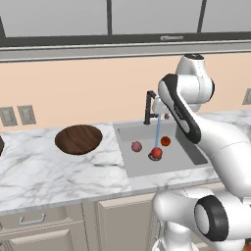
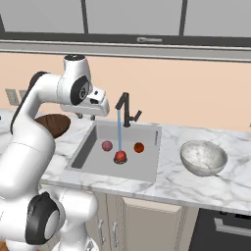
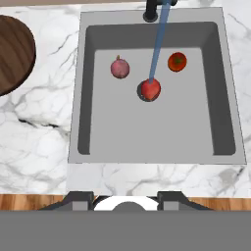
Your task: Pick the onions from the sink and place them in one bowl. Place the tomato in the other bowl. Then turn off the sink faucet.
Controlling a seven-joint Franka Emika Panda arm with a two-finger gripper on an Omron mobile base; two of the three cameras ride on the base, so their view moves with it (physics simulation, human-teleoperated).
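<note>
The tool [image 2: 87, 116] hangs high near the sink's [image 3: 98, 142] front edge, whether spread or pressed together I cannot tell; the mauve onion [image 3: 120, 68], the red onion [image 3: 150, 89] under the water stream, and the tomato [image 3: 177, 62] lie inside; best descend squarely over one onion.

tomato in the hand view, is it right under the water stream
No, the stream lands on the deep red onion at the drain, while the tomato sits apart from it in the sink.

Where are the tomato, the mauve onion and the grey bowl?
tomato [image 3: 177, 62]: hand view, its glossy top.
mauve-pink onion [image 3: 120, 68]: hand view, its middle.
pale grey bowl [image 2: 203, 157]: right base view, its inner wall.
</note>
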